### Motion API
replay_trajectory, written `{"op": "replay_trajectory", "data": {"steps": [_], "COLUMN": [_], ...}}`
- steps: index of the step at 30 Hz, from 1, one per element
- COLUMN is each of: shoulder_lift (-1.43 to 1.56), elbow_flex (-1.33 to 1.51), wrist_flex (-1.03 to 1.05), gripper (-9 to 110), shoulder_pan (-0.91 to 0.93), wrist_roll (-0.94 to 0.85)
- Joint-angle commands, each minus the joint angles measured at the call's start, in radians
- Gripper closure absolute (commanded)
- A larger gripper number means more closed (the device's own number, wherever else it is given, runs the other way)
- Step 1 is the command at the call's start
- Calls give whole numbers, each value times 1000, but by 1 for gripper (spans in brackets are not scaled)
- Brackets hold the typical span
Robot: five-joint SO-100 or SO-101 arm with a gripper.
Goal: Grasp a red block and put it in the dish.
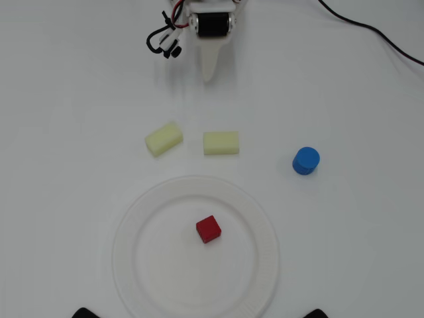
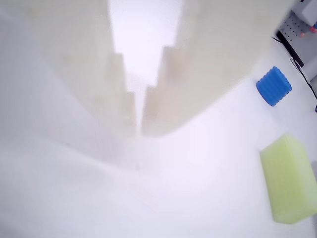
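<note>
One yellow block (image 2: 290,181) edge-cropped; fingers (image 2: 163,89) blurred

A plain white tabletop (image 1: 66,132) fills the overhead view, evenly and brightly lit, with soft shadows. A dark cable (image 1: 371,33) crosses its top right corner. Two dark shapes (image 1: 86,313) sit at the bottom edge.

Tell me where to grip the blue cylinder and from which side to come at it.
Grip the blue cylinder across its curved side wall, coming straight down from above. In the overhead view it stands upright, round top facing up, with bare table all around. The hand is empty, fingers nearly together, so it would likely need to open first.
</note>
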Motion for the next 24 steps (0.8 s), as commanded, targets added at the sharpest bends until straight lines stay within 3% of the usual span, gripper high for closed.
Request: {"op": "replay_trajectory", "data": {"steps": [1, 24], "shoulder_lift": [173, 173], "elbow_flex": [103, 103], "wrist_flex": [46, 46], "gripper": [101, 101], "shoulder_pan": [-5, 3], "wrist_roll": [-2, 14]}}
